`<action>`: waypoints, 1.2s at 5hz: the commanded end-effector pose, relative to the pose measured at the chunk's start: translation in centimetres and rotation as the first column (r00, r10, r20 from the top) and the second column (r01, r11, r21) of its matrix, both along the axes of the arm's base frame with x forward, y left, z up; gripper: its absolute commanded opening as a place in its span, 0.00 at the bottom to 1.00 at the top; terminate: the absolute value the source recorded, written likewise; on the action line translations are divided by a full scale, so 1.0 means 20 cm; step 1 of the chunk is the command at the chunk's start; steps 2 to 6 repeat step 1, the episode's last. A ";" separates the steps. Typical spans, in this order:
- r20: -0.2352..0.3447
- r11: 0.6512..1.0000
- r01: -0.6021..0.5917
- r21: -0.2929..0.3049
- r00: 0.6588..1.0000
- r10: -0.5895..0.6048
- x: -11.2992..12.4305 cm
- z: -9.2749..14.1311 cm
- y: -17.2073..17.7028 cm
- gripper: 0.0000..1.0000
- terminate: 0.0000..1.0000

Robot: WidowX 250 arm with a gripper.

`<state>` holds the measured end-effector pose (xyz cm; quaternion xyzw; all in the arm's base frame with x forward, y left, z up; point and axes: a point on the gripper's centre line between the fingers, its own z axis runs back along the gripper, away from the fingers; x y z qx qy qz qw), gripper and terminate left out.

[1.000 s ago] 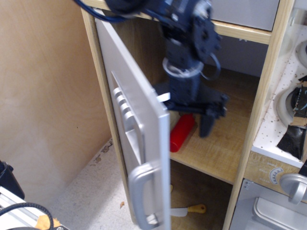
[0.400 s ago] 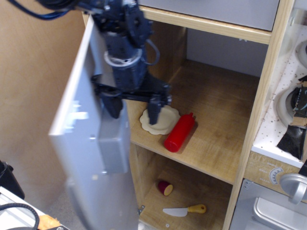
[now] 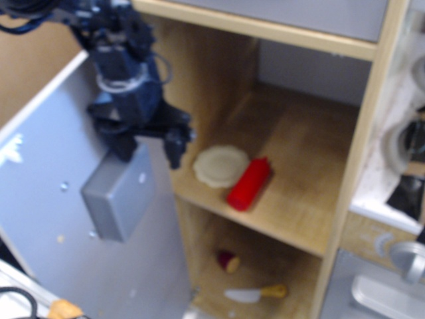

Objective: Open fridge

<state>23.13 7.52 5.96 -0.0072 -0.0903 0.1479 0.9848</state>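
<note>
The fridge is a light wood cabinet with wooden shelves. Its big silver-grey door is swung wide open to the left and shows its inner face with a raised grey box. My dark blue gripper hangs in front of the door's inner face, near the hinge side. Its two fingers point down, spread apart, with nothing between them. The door's handle is hidden on the far side. The frame is blurred.
On the upper shelf lie a round cream disc and a red bottle. On the lower shelf lie a small dark red piece and a knife with a yellow handle. At the right are a stove top and a silver oven knob.
The door has swung from nearly edge-on to wide open on the left. My gripper has moved left out of the fridge interior, following the door.
</note>
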 end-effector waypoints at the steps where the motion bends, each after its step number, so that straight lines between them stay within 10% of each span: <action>1: 0.020 1.000 0.013 0.013 1.000 -0.013 0.01 0.06 -0.07 1.00 1.00; 6: 0.020 1.000 0.013 0.013 1.000 -0.013 0.01 0.06 -0.07 1.00 1.00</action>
